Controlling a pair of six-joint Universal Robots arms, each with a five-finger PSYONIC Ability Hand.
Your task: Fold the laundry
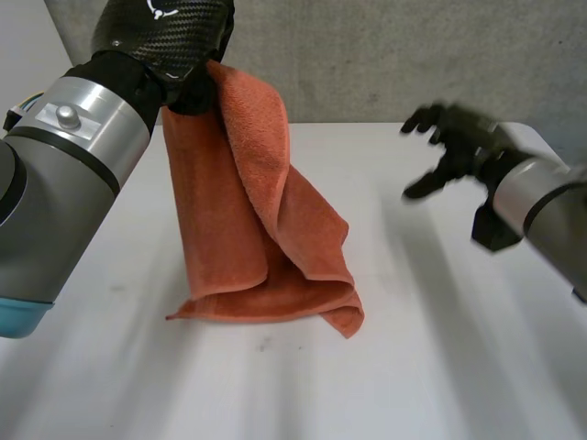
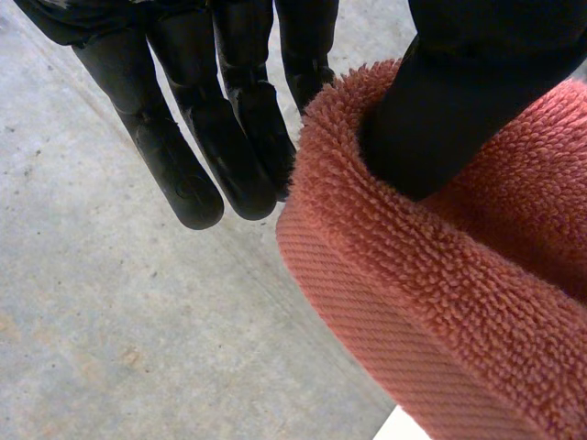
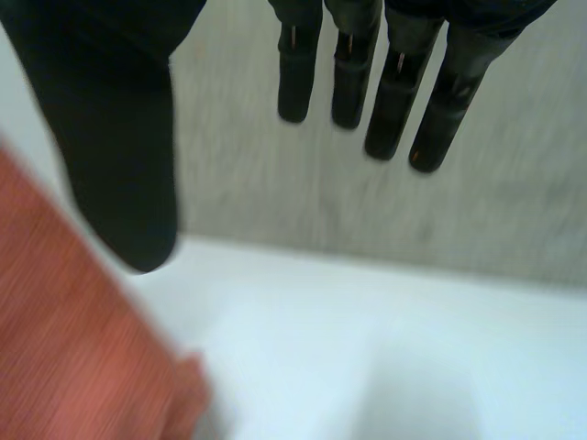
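Observation:
An orange terry towel point(image 1: 266, 229) hangs from my left hand point(image 1: 190, 92), which is raised over the table's left side. The towel's lower end rests crumpled on the white table point(image 1: 422, 357). In the left wrist view my thumb point(image 2: 459, 101) presses into the towel's top edge point(image 2: 440, 302) and pinches it against the straight fingers point(image 2: 229, 137). My right hand point(image 1: 454, 137) hovers above the table's right side, well apart from the towel, with spread fingers point(image 3: 367, 82) and thumb point(image 3: 119, 137) holding nothing. The towel point(image 3: 64, 321) lies off to that hand's thumb side.
A grey wall point(image 1: 394, 55) runs behind the table's far edge. Bare white table point(image 3: 385, 339) lies below and in front of my right hand and in front of the towel.

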